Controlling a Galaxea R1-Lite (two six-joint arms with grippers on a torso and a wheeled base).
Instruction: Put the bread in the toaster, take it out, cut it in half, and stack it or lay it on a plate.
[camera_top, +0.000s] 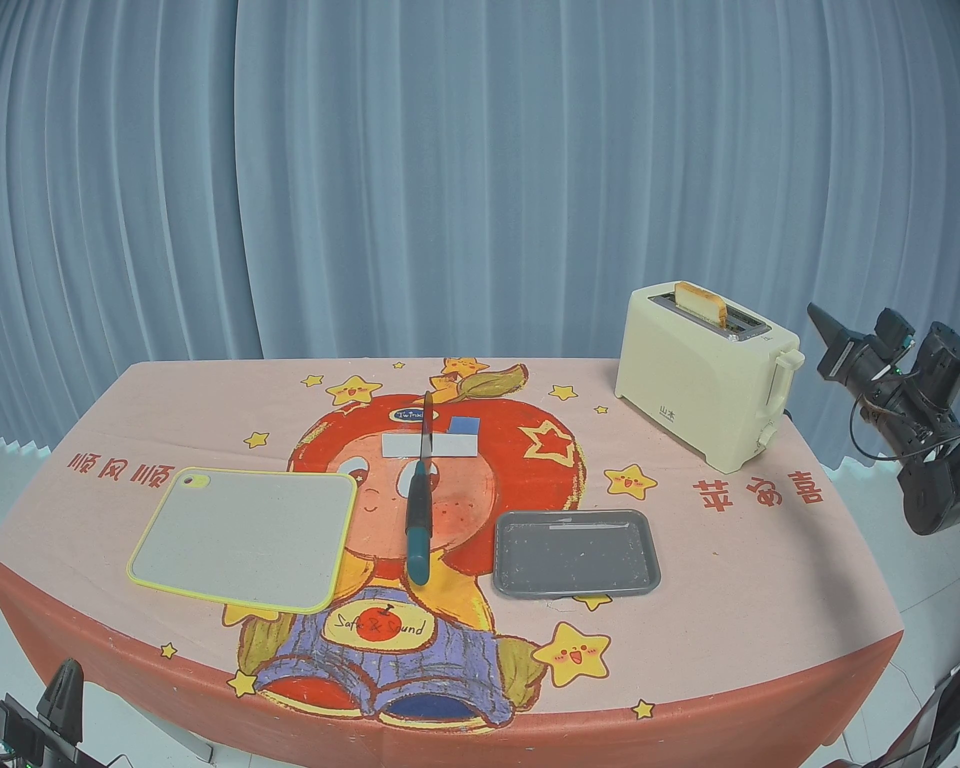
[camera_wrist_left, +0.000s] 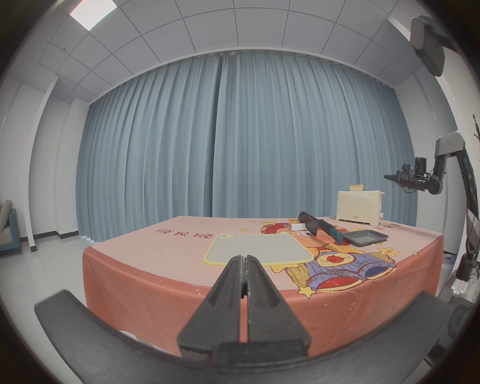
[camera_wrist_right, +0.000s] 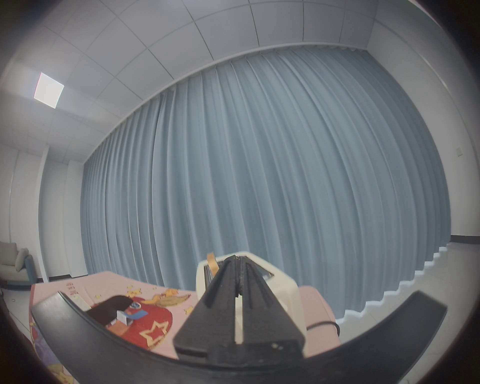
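A slice of bread stands up out of a slot of the cream toaster at the table's back right. Between the light cutting board and the grey plate lies a teal-handled knife, its blade propped on a small white and blue block. My right gripper hangs off the table's right side, level with the toaster's top, shut and holding nothing; the toaster and bread lie just beyond it. My left gripper is shut and empty, low before the table's front left corner.
The rectangular table wears a pink cartoon cloth and drops off at the front and right edges. A blue curtain hangs behind it. Open cloth lies in front of the board and plate. The toaster's lever faces the right edge.
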